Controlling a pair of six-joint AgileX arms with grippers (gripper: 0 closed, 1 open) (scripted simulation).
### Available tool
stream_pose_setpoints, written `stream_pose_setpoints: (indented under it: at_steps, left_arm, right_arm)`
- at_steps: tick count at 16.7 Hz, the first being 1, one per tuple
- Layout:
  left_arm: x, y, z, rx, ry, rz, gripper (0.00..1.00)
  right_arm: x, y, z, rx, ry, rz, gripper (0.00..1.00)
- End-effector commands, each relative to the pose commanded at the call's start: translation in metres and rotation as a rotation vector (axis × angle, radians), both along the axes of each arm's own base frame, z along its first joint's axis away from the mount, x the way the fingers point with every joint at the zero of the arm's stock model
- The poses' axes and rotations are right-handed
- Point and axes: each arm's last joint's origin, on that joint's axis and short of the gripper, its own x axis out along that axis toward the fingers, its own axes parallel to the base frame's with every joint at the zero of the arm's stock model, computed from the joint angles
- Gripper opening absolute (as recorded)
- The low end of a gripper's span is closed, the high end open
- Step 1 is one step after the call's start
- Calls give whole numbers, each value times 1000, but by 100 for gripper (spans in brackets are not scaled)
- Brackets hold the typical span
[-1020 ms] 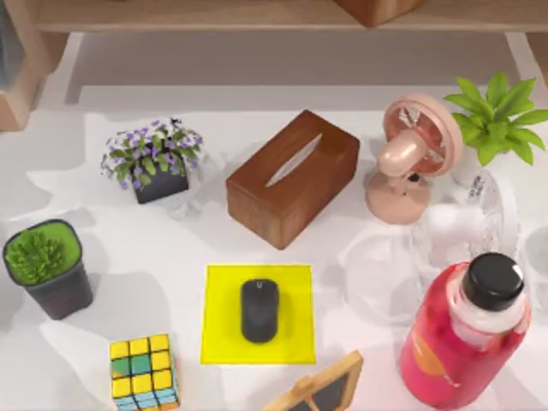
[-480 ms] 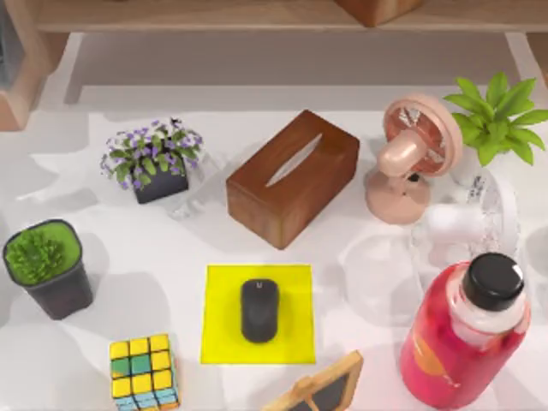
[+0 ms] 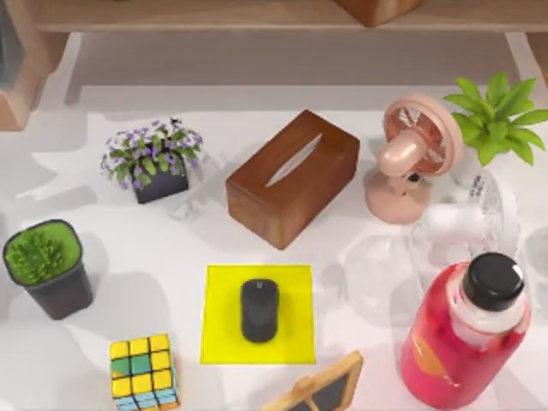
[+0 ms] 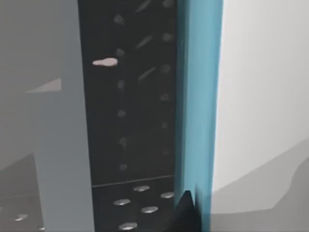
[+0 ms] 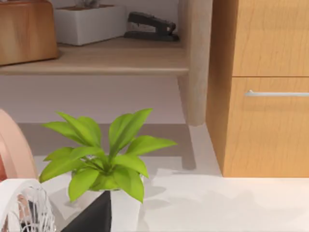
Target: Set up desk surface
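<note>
Framed chalkboard [image 3: 318, 387]: nearest edge of the top view, tilted, just right of the mat's near corner.
Rubik's cube [image 3: 143, 370]: near left, on the white table.
Red bottle [image 3: 462, 334]: near right, black cap, upright.
Yellow mat [image 3: 221, 318]: square, near centre, lying flat on the table.
Black mouse [image 3: 259, 310]: on the mat, roughly at its middle.
Grass pot [image 3: 47, 267]: dark pot with green tuft, left side, well apart from the mat.
White fan [image 3: 467, 223]: right side, just behind the bottle; its wire cage also at [image 5: 24, 205].
Desk surface [image 3: 154, 248]: the broad white table carrying all of the above; runs across the whole top view, from the near edge back to the shelf.
Wooden tissue box [image 3: 293, 176]: centre, set at an angle, behind the mat.
Purple flower pot [image 3: 154, 161]: left of the tissue box, apart from it.
Pink fan [image 3: 415, 154]: right of the tissue box, upright.
Leafy green plant [image 3: 497, 116]: far right, just beside the pink fan; same plant at [image 5: 104, 154].
Wooden shelf [image 3: 214, 15]: far edge; the right wrist view shows a black stapler [image 5: 147, 25] and a white box [image 5: 89, 23] on it, with a wooden drawer cabinet [image 5: 263, 87] beside.
Left wrist view: grey and teal panels, dark perforated plate.
Jaws, left and right: cannot tell.
</note>
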Motion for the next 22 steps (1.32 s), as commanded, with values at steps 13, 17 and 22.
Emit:
stream_pose_setpoints:
  at_steps: [13,17,22]
  left_arm:
    - [0,0,0,0,0,0,100]
    - [0,0,0,0,0,0,100]
    - [-13,2,4,2,-8,4,100]
  right_arm:
    - [0,0,0,0,0,0,100]
    - [0,0,0,0,0,0,100]
    - [0,0,0,0,0,0,100]
